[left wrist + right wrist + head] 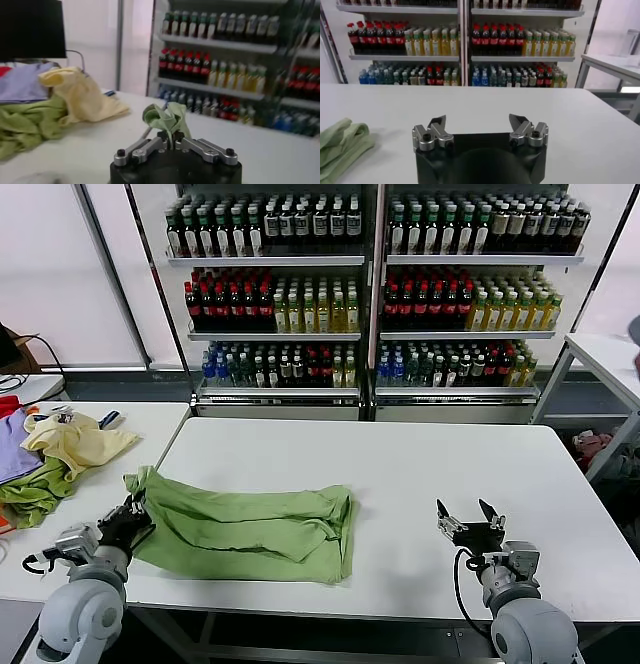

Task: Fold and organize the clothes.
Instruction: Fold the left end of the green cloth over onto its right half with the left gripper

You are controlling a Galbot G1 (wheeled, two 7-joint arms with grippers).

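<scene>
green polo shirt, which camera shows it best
The head view: the whole green polo shirt lies crumpled on the white table. The left wrist view shows only a bunch pinched in the left end effector; the right wrist view shows just its edge.

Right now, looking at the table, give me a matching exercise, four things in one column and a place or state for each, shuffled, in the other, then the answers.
Things:
1. light green polo shirt
2. left gripper
3. right gripper
4. pale yellow garment

Places or states:
A. open, over bare table, holding nothing
B. on the side table, in the clothes pile
C. lying crumpled on the main white table
D. shut on a bunched edge of green cloth

Pairs: 1-C, 2-D, 3-A, 4-B
</scene>
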